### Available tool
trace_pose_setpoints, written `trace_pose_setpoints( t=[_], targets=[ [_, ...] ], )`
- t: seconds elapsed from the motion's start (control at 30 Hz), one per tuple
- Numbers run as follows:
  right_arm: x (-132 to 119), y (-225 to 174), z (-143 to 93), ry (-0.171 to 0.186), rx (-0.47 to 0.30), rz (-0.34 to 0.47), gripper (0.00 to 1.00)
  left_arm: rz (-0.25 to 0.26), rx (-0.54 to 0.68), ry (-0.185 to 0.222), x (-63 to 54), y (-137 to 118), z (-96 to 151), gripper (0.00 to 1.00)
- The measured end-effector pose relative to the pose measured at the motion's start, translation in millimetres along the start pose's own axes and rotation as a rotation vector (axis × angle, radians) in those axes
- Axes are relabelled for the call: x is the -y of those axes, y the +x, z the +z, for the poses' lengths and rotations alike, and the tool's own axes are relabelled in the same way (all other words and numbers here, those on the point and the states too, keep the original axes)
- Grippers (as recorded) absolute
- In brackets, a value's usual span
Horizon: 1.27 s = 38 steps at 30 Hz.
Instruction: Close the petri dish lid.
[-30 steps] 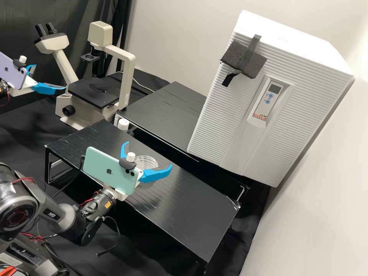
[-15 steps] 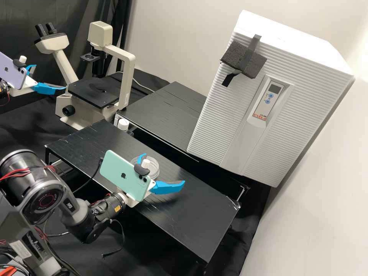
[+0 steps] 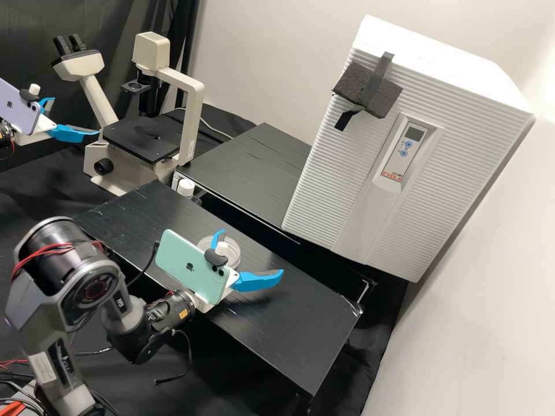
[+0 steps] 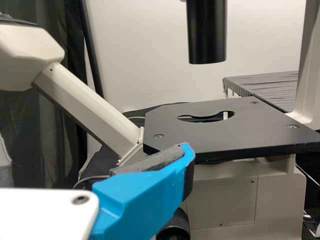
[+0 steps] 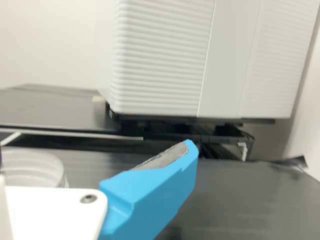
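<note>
From my seat away from the rig, I'm seeing the right gripper (image 3: 252,251) hanging over the low black table (image 3: 289,335), its two blue fingers standing wide apart. The petri dish (image 3: 233,249) is lying on that table, clear and round, right by the farther finger in the high view and partly hidden behind the gripper and its fittings. I can't tell whether the finger is touching it, nor am I making out how its lid is sitting. In the right wrist view I'm finding the dish's pale rim just beyond the white finger mount (image 5: 55,212), with a blue finger reaching out beside it. A mint-green phone (image 3: 193,267) is riding on this gripper. My left gripper (image 3: 76,115) is hanging near the microscope (image 3: 191,115), its fingers spread wide too, with a lilac phone (image 3: 20,108) riding on it. In its wrist view one dark-padded finger is showing in front of the near edge of the microscope's black stage (image 4: 210,137); I can't judge the gap. Behind the low table, a white-capped bottle (image 3: 185,187) is standing near the second black table (image 3: 248,167), and the big white ribbed cabinet (image 3: 462,150) is looming farther over, a dark foam block (image 3: 358,86) taped to its front.
</note>
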Motion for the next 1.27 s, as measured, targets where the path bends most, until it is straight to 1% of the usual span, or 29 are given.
trace_pose_setpoints(
  t=[0.23,0.4,0.57,0.7,0.9,1.07,1.17,1.27],
  targets=[
    [-4.8,5.5,10.0,0.000,0.035,0.033,1.00,0.000,0.000,0.000,0.0,0.0,0.0,1.00],
    [-10.4,3.7,6.1,0.006,0.019,0.058,1.00,0.000,0.000,0.000,0.0,0.0,0.0,1.00],
    [-12.4,-2.4,3.4,0.008,0.020,0.058,1.00,0.000,0.000,0.000,0.0,0.0,0.0,1.00],
    [-15.2,-8.2,-0.5,0.006,0.007,0.069,1.00,0.000,0.000,0.000,0.0,0.0,0.0,1.00],
    [-11.2,-16.8,-12.8,0.008,-0.054,0.052,1.00,0.000,0.000,0.000,0.0,0.0,0.0,1.00],
    [-11.1,-19.8,-16.7,0.006,-0.074,0.049,1.00,0.000,0.000,0.000,0.0,0.0,0.0,1.00],
    [-13.7,-21.4,-18.2,0.027,-0.082,0.057,1.00,0.000,0.000,0.000,0.0,0.0,0.0,1.00],
    [-17.1,-24.2,-16.9,0.098,-0.092,0.058,1.00,0.000,0.000,0.000,0.0,0.0,0.0,1.00]
  ],
)
